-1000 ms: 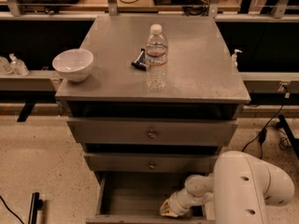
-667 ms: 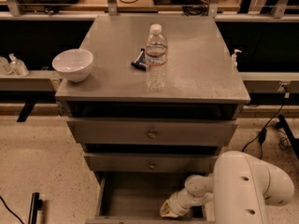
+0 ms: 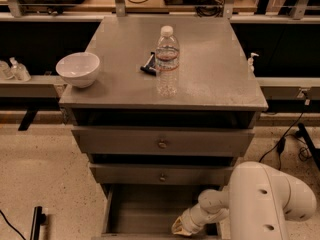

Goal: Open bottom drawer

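Observation:
The bottom drawer (image 3: 145,209) of the grey metal cabinet is pulled out, and its plain grey interior shows below the two upper drawers. Its front and knob are cut off by the lower edge of the view. My white arm (image 3: 265,204) comes in from the lower right. The gripper (image 3: 181,227) reaches down over the right front part of the open drawer, at the lower edge of the view.
The top drawer (image 3: 162,143) and middle drawer (image 3: 162,176) are shut, each with a round knob. On the cabinet top stand a white bowl (image 3: 78,68), a clear water bottle (image 3: 167,60) and a small dark object (image 3: 148,66). Cables lie on the floor at the right.

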`<action>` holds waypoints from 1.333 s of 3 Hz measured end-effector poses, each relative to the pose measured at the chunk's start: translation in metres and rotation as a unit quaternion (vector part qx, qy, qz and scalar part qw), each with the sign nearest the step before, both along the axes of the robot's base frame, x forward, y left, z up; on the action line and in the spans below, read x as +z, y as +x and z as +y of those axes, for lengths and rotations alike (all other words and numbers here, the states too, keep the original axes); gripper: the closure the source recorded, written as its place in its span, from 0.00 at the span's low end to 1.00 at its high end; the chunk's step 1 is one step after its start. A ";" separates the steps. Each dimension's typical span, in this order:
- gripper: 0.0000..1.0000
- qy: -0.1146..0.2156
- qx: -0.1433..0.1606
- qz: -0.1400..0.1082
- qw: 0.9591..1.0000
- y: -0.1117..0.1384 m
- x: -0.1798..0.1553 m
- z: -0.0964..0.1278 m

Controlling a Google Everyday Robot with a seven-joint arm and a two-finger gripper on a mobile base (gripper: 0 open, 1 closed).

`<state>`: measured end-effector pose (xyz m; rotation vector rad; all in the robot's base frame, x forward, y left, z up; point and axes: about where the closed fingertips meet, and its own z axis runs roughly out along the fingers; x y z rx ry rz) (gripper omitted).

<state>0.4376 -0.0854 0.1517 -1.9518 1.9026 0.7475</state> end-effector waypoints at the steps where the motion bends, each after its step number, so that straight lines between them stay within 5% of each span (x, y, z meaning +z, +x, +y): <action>1: 1.00 -0.001 -0.001 0.007 1.000 -0.006 0.000 0.000; 4: 1.00 -0.001 -0.001 0.007 1.000 -0.005 0.000 0.000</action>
